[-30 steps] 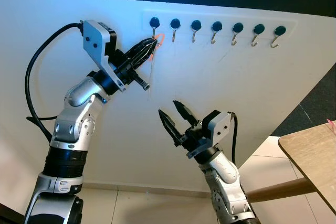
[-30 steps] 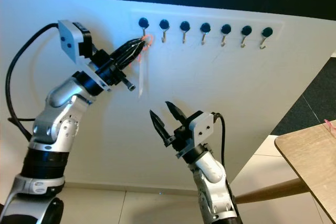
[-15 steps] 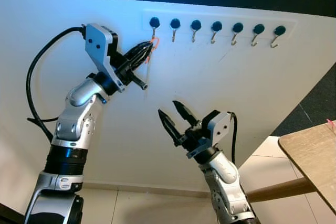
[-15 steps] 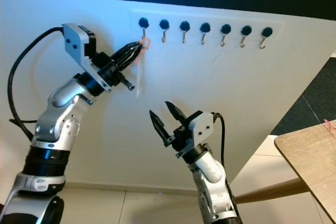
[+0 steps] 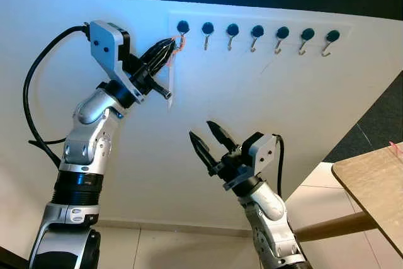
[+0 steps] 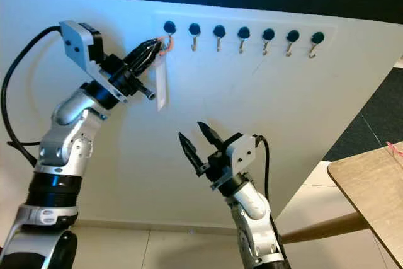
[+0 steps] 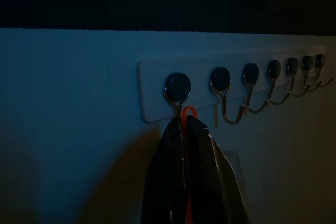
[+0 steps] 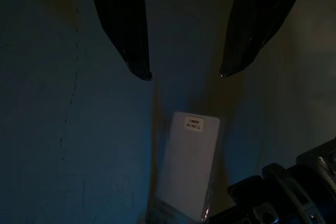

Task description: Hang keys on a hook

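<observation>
orange key loop (image 7: 188, 113) mostly hidden between closed left pincer (image 7: 190, 124) fingertips; white card (image 8: 189, 163) below right pincer cut off by arm.

Wall (image 5: 264, 111): smooth, matt white. Hook rail (image 7: 157, 85): smooth white plastic; hooks (image 7: 231, 114) of polished bright metal wire under glossy dark round caps (image 7: 178, 85). Key loop (image 7: 189, 113): orange, plastic-looking. Hanging tag (image 8: 190, 163): smooth white plastic card. Tabletop (image 5: 374, 187): matt light wood

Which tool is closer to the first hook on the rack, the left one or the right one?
Left. The left tool is right at the first hook, shut on the orange key loop. The right tool hangs open well below the rack, away from that hook.
</observation>
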`<state>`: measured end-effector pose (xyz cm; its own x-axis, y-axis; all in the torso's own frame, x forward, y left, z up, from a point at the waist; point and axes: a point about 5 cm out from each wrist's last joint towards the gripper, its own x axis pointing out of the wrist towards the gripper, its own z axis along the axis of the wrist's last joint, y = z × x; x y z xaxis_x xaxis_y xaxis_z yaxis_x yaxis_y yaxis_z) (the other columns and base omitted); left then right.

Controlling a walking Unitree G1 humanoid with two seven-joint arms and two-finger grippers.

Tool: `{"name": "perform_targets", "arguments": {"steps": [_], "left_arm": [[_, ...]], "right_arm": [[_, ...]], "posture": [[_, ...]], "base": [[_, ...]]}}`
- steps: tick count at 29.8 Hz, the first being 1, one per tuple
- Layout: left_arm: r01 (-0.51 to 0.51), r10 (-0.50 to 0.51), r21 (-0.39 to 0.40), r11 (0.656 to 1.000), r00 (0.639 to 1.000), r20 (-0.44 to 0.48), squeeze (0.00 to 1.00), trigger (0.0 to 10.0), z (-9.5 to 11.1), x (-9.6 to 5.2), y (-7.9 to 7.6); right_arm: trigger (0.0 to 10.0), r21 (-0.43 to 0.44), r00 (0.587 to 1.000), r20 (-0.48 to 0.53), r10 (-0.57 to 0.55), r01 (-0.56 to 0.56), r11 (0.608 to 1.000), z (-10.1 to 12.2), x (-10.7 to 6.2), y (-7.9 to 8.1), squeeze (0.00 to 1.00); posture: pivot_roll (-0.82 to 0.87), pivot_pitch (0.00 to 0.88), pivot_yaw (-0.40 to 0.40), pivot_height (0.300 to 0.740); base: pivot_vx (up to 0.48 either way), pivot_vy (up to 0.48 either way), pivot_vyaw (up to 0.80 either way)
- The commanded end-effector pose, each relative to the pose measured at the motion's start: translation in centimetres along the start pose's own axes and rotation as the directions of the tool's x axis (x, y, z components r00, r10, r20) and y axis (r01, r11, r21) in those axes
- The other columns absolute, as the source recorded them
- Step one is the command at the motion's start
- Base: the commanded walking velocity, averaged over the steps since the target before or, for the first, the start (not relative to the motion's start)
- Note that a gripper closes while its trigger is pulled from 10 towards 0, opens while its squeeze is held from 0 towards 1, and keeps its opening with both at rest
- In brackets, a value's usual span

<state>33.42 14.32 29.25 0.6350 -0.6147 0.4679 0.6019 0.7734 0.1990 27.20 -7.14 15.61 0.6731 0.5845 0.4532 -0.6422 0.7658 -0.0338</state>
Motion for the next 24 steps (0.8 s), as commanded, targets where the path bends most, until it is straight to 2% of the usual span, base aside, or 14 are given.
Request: {"name": "perform_targets", "arguments": {"steps": [1, 7, 13, 22, 23, 24], "left_arm": [[0.008, -0.008, -0.014, 1.000, 1.000, 0.003, 0.00, 10.0, -0.2, 0.1, -0.1], [0.062, -0.065, -0.023, 0.998, 0.979, -0.191, 0.00, 10.0, -2.7, -0.5, -0.6], [0.047, -0.052, -0.028, 0.999, 0.970, -0.237, 0.00, 10.0, -3.5, -0.8, -0.6], [0.046, -0.050, -0.022, 0.999, 0.968, -0.247, 0.00, 10.0, -3.4, -0.7, -0.5], [0.041, -0.045, -0.021, 0.999, 0.969, -0.243, 0.15, 10.0, -3.3, -0.7, -0.4], [0.035, -0.039, -0.020, 0.999, 0.971, -0.238, 0.77, 10.0, -3.3, -0.7, -0.4]], "right_arm": [[10.0, 0.001, 1.000, 0.013, 0.007, -0.007, 1.000, 0.4, 0.0, 0.0, 0.00], [10.0, 0.001, 1.000, 0.006, 0.011, -0.011, 1.000, 0.3, 0.0, 0.1, 0.00], [10.0, 0.002, 1.000, 0.006, 0.010, -0.010, 1.000, 0.3, 0.0, 0.1, 0.00], [10.0, 0.002, 1.000, 0.006, 0.009, -0.009, 1.000, 0.2, 0.0, 0.1, 0.00], [10.0, 0.002, 1.000, 0.006, 0.008, -0.008, 1.000, 0.3, 0.0, 0.1, 0.00], [10.0, 0.002, 1.000, 0.007, 0.007, -0.007, 1.000, 0.3, -0.1, 0.1, 0.00]], "posture": [[0.05, 0.087, -0.049, 0.740], [0.05, 0.085, -0.047, 0.740], [0.05, 0.087, -0.047, 0.740], [0.06, 0.086, -0.046, 0.740], [0.05, 0.086, -0.045, 0.740], [0.06, 0.086, -0.045, 0.740]], "base": [[0.000, 0.000, 0.00], [0.000, 0.000, 0.00], [0.000, 0.000, 0.00], [0.000, 0.000, 0.00], [0.000, 0.000, 0.00], [0.000, 0.000, 0.00]]}}
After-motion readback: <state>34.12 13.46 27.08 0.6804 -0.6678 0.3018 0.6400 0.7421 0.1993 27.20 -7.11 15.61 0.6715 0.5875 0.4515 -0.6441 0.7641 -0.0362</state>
